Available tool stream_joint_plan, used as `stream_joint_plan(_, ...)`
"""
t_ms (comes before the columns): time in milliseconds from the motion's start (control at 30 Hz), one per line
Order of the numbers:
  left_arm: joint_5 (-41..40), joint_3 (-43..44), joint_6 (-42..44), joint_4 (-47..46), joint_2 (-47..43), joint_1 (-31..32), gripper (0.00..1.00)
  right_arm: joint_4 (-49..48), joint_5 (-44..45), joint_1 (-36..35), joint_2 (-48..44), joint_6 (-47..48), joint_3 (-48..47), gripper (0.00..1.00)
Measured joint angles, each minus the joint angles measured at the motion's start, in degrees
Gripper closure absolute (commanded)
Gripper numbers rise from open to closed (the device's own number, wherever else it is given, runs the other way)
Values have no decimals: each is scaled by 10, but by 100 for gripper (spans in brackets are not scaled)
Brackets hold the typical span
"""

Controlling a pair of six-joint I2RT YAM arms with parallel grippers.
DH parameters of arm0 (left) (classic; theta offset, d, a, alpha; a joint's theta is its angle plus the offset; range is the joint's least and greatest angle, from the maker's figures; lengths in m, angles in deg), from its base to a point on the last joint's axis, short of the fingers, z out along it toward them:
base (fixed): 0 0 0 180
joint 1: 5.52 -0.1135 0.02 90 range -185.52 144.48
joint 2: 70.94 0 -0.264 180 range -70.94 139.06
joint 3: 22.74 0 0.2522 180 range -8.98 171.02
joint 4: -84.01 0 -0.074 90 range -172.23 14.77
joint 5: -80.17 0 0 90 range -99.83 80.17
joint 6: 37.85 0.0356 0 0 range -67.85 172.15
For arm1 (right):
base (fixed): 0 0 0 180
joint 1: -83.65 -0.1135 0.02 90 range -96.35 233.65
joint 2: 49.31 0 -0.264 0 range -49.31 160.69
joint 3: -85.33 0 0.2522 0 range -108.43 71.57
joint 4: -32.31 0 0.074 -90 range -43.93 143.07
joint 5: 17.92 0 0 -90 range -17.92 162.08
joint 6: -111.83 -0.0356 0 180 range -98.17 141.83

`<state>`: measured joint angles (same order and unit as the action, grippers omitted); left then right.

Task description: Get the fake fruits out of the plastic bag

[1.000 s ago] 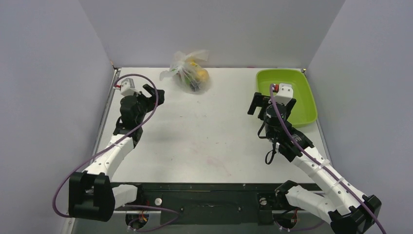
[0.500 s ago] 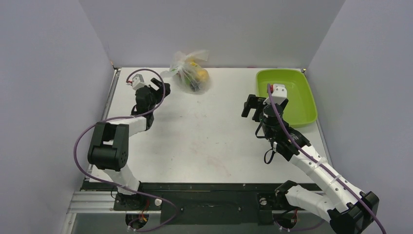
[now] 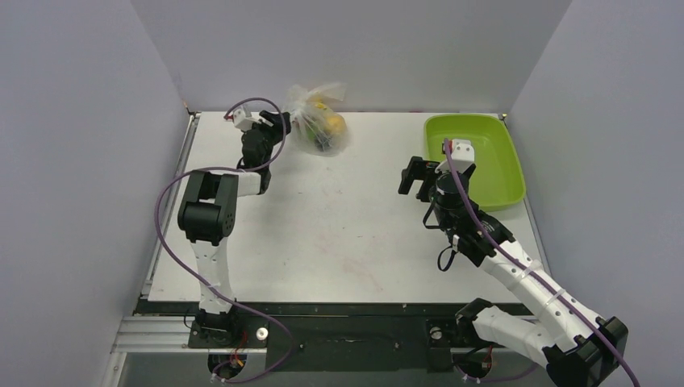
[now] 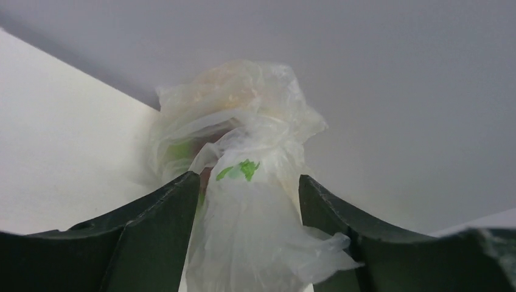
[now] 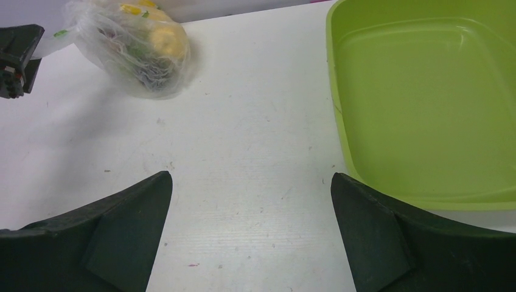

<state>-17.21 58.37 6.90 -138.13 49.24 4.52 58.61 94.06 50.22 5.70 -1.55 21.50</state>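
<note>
The plastic bag [image 3: 317, 127], clear with small flower prints, sits at the back of the table with the fake fruits [image 3: 331, 122] inside; yellow ones show through the film. My left gripper [image 3: 281, 126] is at the bag's left side. In the left wrist view its open jaws [image 4: 246, 180] straddle the bag's bunched tail [image 4: 243, 128], the film touching the left finger. My right gripper [image 3: 418, 175] is open and empty above the table, just left of the tray. Its wrist view shows the bag [image 5: 137, 55] and a yellow fruit [image 5: 167, 39] far ahead to the left.
A lime-green tray [image 3: 486, 165] stands at the back right, with nothing in it; it shows in the right wrist view [image 5: 426, 103] beside my right fingertip [image 5: 350, 185]. Grey walls close in the back and both sides.
My left arm has swung forward and right from the left table edge up to the bag, its jaws now around the bag's tail. My right gripper has shifted slightly left.
</note>
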Motion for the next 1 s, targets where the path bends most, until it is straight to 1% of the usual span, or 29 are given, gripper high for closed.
stream_joint_plan(33,-1,17,1,3,8,1,72,0,0,0,0,0,0,0)
stream_joint_plan(67,-1,33,4,8,13,2,84,0,0,0,0,0,1,0)
stream_joint_plan(100,-1,42,5,12,14,2,88,0,0,0,0,0,0,0)
stream_joint_plan(133,-1,52,9,19,14,3,96,0,0,0,0,0,0,0)
stream_joint_plan(200,-2,65,13,31,14,3,100,0,0,0,1,-1,0,0)
stream_joint_plan(300,-2,63,14,53,8,3,100,1,-1,0,2,-3,0,0)
stream_joint_plan(400,1,30,10,90,-17,3,100,1,-7,0,11,-6,0,0)
stream_joint_plan(500,14,-17,-2,139,-68,4,100,2,-16,-1,30,-8,0,1)
stream_joint_plan(700,63,-139,-35,214,-224,8,100,17,-34,-21,82,-10,-2,3)
stream_joint_plan(833,108,-220,-54,255,-320,16,100,28,-36,-56,102,-14,-4,3)
stream_joint_plan(900,127,-255,-61,277,-358,27,100,30,-36,-86,110,-15,-4,3)
stream_joint_plan(1000,155,-311,-67,322,-421,59,100,30,-42,-141,120,-16,-3,3)
